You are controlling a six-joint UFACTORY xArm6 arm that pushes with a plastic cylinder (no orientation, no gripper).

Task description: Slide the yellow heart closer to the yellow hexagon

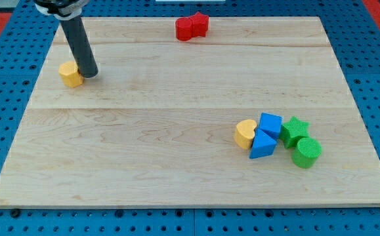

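no readable text, no labels, no numbers on board or blocks

- small yellow plastic heart block: lies flat on the wooden board toward the view's lower right, its lobes facing the view's left, its right side touching a blue block.
- small yellow plastic hexagon block: lies flat near the board's upper left edge, well apart from the heart.

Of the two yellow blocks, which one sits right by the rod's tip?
The yellow hexagon at the view's upper left; my tip sits against its right side. The yellow heart lies far off at the lower right, touching the blue blocks.
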